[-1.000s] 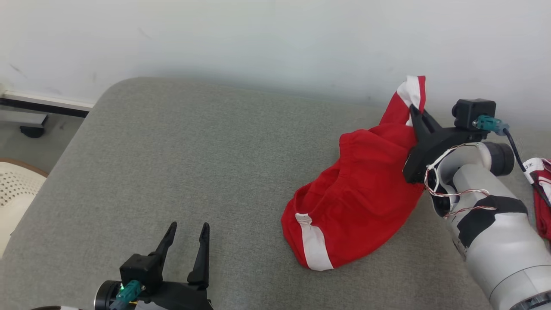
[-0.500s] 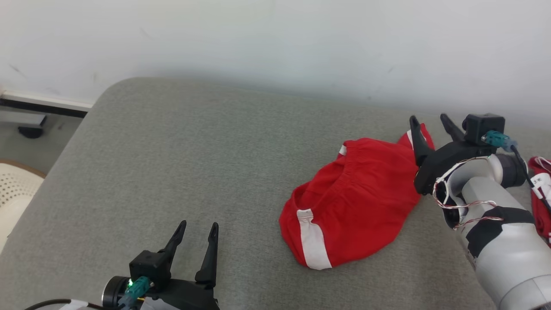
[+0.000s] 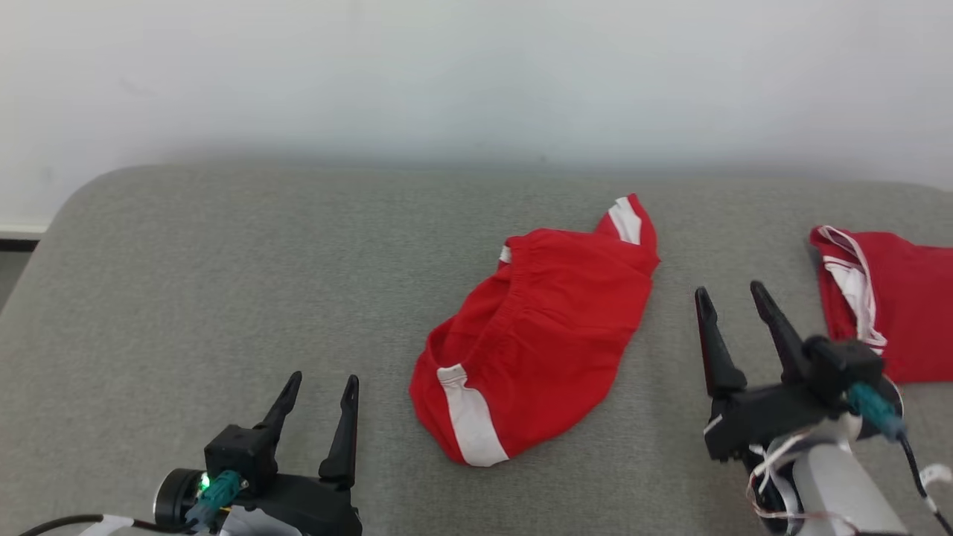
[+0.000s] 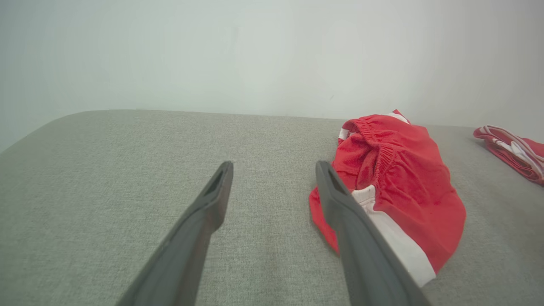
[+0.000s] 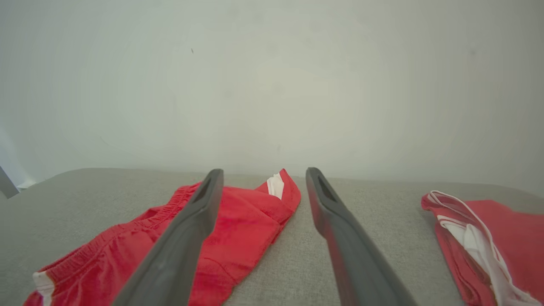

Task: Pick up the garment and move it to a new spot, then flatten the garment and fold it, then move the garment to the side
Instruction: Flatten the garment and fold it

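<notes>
The garment before me is bright red, with a broad white stripe at its near left end and a smaller white patch at its far corner — the gathered waistband is the same red. To the right lies a second garment, red too, trimmed with thin white piping. The cushion under both is a flecked grey weave; the wall beyond is plain off-white. My left gripper and right gripper are black — matt and plain.

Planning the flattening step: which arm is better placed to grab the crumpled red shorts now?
Right, probably. Open fingers of the right gripper frame a white-striped corner of the crumpled red fabric shorts; the open left gripper points past their side.
</notes>
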Motion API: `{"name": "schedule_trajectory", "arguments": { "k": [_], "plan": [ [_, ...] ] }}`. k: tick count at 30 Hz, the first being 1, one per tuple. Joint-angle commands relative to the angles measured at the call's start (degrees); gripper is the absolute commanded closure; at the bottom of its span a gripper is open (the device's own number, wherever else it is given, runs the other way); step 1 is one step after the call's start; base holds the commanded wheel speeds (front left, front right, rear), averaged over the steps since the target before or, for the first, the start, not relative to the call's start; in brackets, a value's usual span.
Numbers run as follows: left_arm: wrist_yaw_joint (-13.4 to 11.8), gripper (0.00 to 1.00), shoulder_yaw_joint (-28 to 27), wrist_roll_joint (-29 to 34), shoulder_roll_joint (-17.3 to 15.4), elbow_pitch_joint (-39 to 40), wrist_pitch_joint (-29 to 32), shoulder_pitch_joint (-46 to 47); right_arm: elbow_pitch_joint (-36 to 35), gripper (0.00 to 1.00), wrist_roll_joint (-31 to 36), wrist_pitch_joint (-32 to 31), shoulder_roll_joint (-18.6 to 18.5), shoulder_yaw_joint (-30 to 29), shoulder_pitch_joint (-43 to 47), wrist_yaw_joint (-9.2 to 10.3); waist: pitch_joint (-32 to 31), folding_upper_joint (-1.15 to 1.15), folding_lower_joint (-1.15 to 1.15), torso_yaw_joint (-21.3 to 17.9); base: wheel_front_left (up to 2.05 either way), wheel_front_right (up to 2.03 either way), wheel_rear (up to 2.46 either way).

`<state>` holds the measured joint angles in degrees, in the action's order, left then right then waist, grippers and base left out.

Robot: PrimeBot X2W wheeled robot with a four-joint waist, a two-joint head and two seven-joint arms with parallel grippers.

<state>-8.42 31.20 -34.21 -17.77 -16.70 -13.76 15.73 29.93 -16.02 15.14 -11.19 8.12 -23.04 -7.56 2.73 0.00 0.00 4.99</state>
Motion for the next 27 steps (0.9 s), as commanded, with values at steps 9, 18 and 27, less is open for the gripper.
{"name": "schedule_trajectory", "arguments": {
  "k": [9,18,27],
  "plan": [
    [1.8,0.00,2.0,1.7,-1.5,0.2,3.2,4.6,-13.7,0.00,5.0,0.0,6.1,-6.4,14.0,0.13,1.8,0.00,0.00,-7.5,0.00,0.00,0.00],
    [6.7,0.00,5.3,1.3,-0.3,-8.0,9.9,12.5,-15.5,0.00,4.7,0.0,8.1,-5.6,16.3,0.14,4.8,0.00,0.00,-14.7,0.00,0.00,0.00],
    [10.9,0.00,6.9,-0.3,1.3,-19.5,13.7,16.6,-15.6,0.00,3.7,0.0,8.4,-5.3,15.5,0.13,6.4,0.00,0.00,-18.1,0.00,0.00,0.00]
  ]
}}
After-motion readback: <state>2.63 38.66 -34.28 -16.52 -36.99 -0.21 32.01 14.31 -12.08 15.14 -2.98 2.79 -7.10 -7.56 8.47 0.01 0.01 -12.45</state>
